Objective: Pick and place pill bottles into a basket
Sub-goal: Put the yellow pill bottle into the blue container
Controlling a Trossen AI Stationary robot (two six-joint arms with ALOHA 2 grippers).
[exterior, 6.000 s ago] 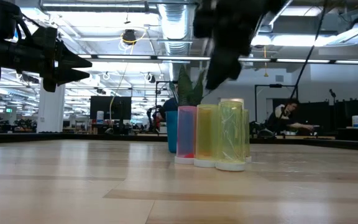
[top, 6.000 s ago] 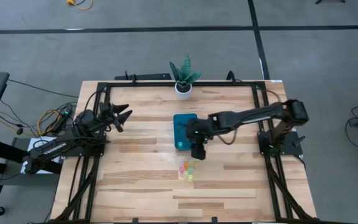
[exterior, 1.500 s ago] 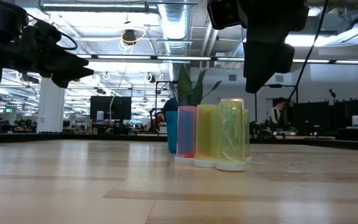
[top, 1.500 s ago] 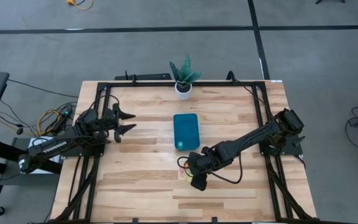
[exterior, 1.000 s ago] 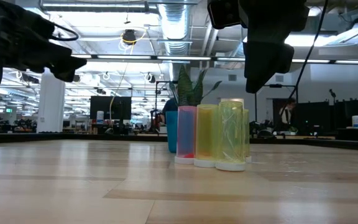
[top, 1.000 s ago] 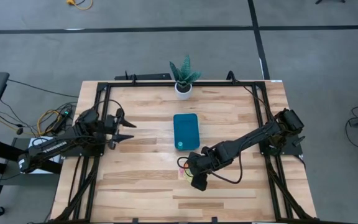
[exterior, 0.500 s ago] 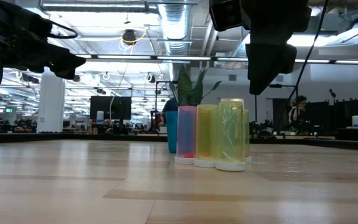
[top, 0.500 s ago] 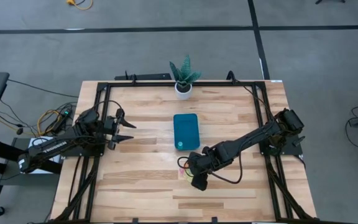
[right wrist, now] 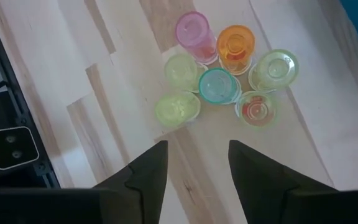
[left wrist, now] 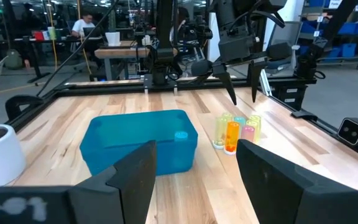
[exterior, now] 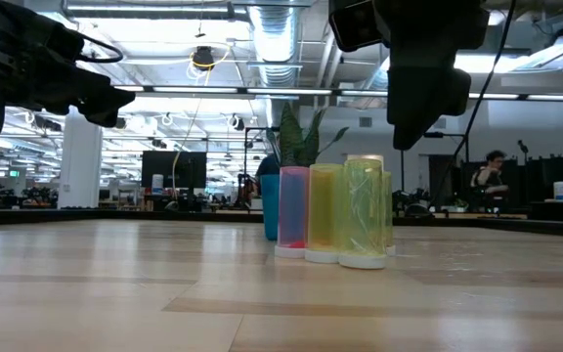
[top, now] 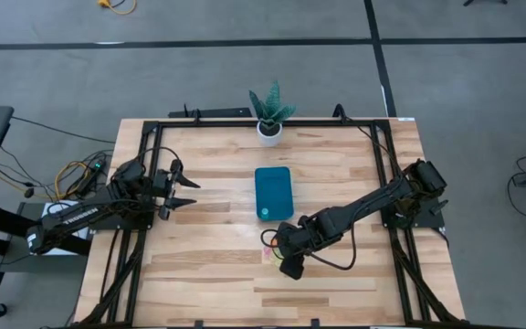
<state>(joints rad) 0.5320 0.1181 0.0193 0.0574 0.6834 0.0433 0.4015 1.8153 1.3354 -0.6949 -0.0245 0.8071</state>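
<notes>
Landmark: basket [top: 273, 193], mid-table. Nearest the front edge, right gripper [right wrist: 192, 163] hangs above the pill bottles [right wrist: 224, 73], fingers spread with nothing between them. Bottles stand upright in a tight cluster on the wood just in front of the basket, caps down, long axes vertical; seven counted from the wrist camera. Cluster lies below and slightly ahead of the fingertips, apart from them, so judged move is a short advance and straight descent onto an outer bottle; neighbours touch, crowding risk. One bottle [top: 264, 214] already in the basket's near end. Left gripper [top: 183, 189] waits well left of the basket, spread, empty; right arm clearly nearer
</notes>
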